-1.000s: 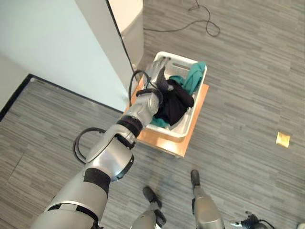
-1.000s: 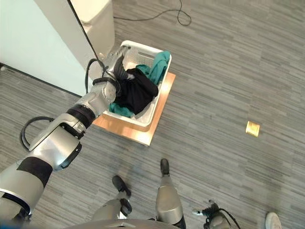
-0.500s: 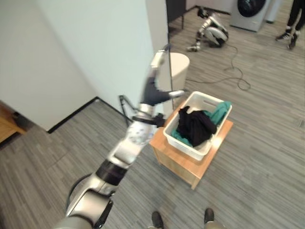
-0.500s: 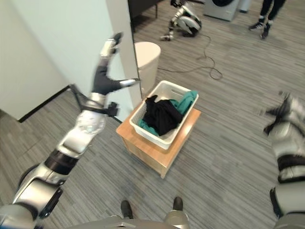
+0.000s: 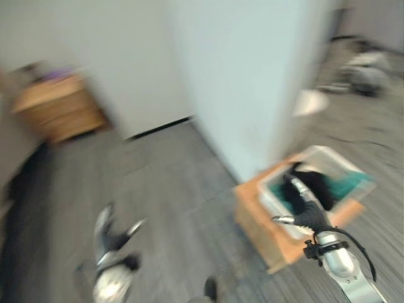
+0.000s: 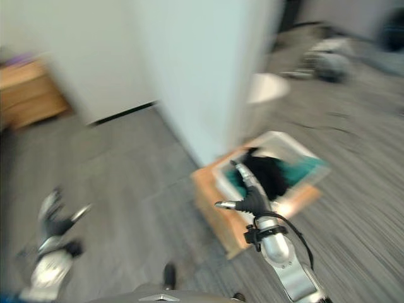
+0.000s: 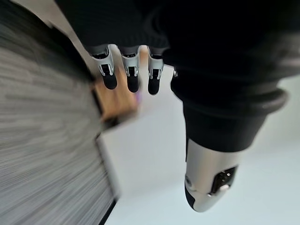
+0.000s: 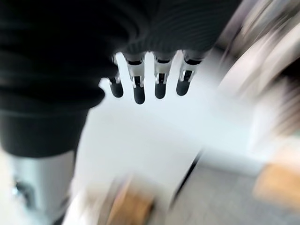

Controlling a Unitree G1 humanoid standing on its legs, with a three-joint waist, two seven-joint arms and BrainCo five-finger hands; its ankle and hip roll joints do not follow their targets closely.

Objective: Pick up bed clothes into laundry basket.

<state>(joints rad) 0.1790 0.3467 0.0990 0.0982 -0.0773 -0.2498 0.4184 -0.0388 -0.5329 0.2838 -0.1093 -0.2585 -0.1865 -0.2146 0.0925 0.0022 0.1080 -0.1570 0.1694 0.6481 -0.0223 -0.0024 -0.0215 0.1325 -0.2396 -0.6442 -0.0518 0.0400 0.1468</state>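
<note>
A pale wall (image 5: 252, 76) with a projecting corner stands behind everything, rising from grey plank floor (image 5: 170, 189). A wooden cabinet (image 5: 60, 113) sits against the wall far beyond the left robot hand.

Just past the right robot hand is a low wooden table (image 5: 262, 221) carrying the white laundry basket (image 5: 353, 173). Its long axis runs away from the right robot hand toward the far right. Inside it lies the bed clothes pile: a black garment (image 5: 309, 186) heaped on the near end, closest to the right fingertips, and a teal garment (image 5: 344, 186) spread along the far end. The teal garment hangs partly over the basket's rim.

The right robot hand (image 5: 309, 214) is raised in front of the basket's near end with the forearm coming up from the lower right. Its fingers are straight and point up toward the basket, the thumb is stuck out sideways to the left, and it holds nothing. In the right wrist view the fingers (image 8: 160, 82) are straight in a row with wall, floor and wooden furniture beyond them.

The left robot hand (image 5: 110, 237) is raised over bare floor, well apart from the table, fingers splayed and thumb spread, empty. In the left wrist view its fingers (image 7: 129, 70) extend straight, touching nothing.
</note>
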